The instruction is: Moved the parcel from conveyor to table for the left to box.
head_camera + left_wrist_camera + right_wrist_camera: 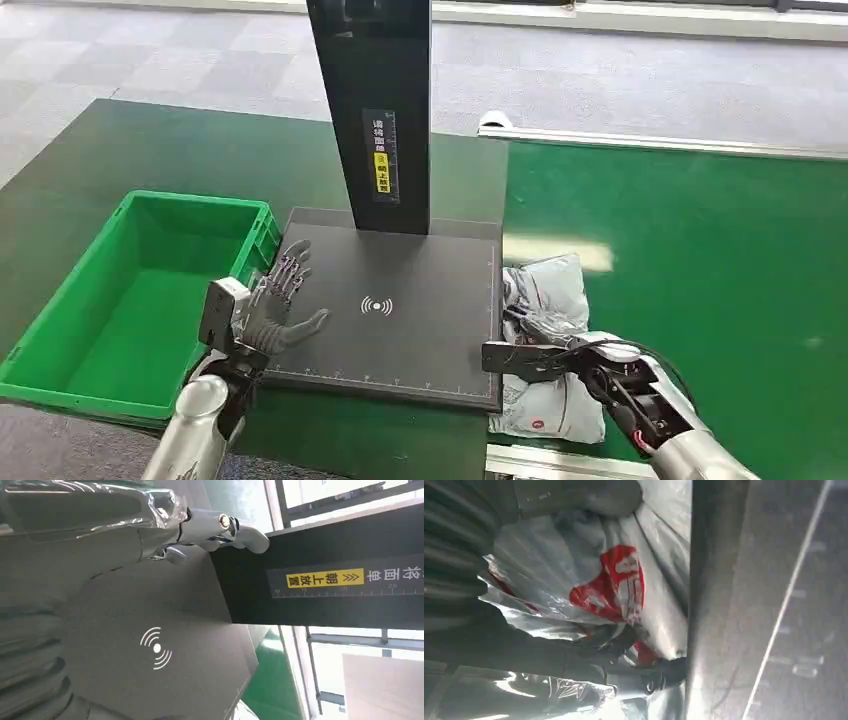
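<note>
While the left hand (283, 300) hovers with fingers spread and holding nothing at the left edge of the dark scanner plate (400, 320), the right hand (545, 350) at lower right grips the grey parcel (550, 290), which lies on the green surface (700, 260) just beside the plate's right edge. Printed on the plate is a white wireless symbol (376, 306). A yellow label (325, 578) with Chinese characters sits on the black post (375, 110). Up close, the right wrist view shows red print (616, 582) on the parcel's wrapping. At left stands a green bin (130, 300).
</note>
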`<action>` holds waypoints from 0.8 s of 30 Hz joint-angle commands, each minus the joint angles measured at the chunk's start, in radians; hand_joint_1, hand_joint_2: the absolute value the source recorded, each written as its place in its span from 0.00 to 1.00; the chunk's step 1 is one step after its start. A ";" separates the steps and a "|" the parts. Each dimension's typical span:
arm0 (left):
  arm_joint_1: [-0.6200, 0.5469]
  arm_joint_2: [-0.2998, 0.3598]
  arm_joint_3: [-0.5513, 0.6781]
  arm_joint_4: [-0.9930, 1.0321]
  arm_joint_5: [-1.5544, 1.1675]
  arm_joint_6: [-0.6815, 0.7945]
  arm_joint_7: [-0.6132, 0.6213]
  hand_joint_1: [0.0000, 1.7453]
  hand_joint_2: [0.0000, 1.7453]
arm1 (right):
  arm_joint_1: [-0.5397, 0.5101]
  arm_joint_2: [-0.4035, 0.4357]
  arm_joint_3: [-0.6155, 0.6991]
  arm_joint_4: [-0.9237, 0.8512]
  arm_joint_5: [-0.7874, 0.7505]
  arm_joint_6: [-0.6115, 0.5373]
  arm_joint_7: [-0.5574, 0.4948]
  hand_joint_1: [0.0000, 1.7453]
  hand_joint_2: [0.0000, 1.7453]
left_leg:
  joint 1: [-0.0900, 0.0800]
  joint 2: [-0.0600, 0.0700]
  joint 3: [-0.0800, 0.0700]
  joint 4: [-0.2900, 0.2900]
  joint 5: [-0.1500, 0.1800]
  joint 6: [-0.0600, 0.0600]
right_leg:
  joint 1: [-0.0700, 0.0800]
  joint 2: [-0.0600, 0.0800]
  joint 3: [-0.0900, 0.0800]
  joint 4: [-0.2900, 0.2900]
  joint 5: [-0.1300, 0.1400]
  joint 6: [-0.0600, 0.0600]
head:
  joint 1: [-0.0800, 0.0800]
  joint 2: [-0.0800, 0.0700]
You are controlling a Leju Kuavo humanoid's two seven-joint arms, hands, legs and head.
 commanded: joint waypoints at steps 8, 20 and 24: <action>-0.010 0.008 -0.035 0.040 0.008 0.007 0.006 0.00 1.00 | 0.039 -0.071 0.111 0.048 -0.036 -0.012 -0.018 1.00 1.00 | 0.001 -0.004 0.000 -0.001 0.002 0.000 | 0.001 -0.005 0.003 -0.003 0.002 0.001 | 0.000 0.000; 0.148 0.032 0.032 -0.157 0.031 0.015 0.018 0.00 1.00 | 0.036 -0.041 -0.131 -0.264 -0.189 -0.340 -0.063 1.00 1.00 | -0.001 0.004 -0.006 0.000 0.001 0.000 | -0.001 0.003 -0.004 0.000 0.003 0.001 | 0.001 0.000; 0.170 0.024 0.046 -0.185 0.033 0.007 0.014 0.00 1.00 | 0.088 -0.049 -0.229 -0.458 -0.197 -0.355 -0.037 1.00 1.00 | -0.001 0.004 -0.012 0.001 0.001 0.001 | -0.001 0.003 -0.010 0.002 0.002 0.001 | 0.000 0.000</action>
